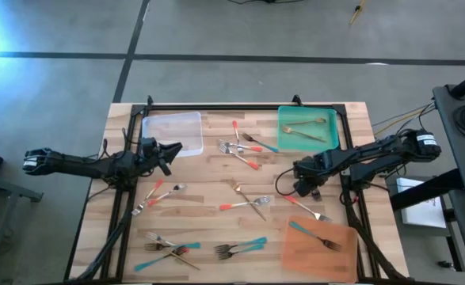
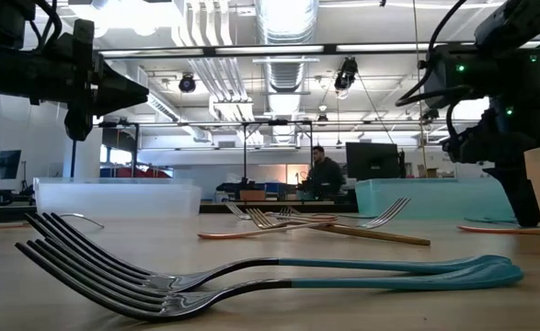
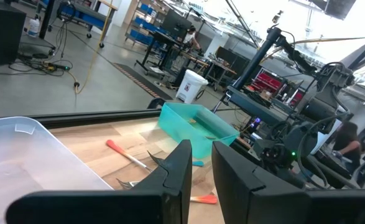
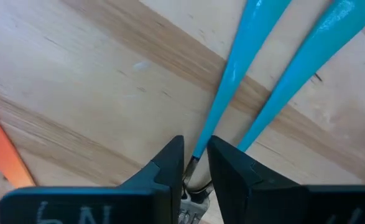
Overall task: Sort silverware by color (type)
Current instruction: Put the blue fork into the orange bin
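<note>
Silverware lies loose on the wooden table: red-handled pieces, gold ones and teal-handled forks. My right gripper points straight down at the table's right half. In the right wrist view two teal-handled pieces lie side by side on the wood. My right gripper stands astride the neck of the first, its fingers a narrow gap apart. My left gripper hovers level beside the clear tray, a narrow gap between its fingers and nothing in it. My right gripper comes from above, pointing down, one finger on each side of the teal piece's neck, where handle meets metal. The fingers lie across the piece, which lies flat on the table. I cannot tell whether they touch it.
A clear tray stands at the back left. A green tray with gold pieces stands at the back right. An orange tray at the front right holds a teal fork. An orange-red handle lies close to the right gripper.
</note>
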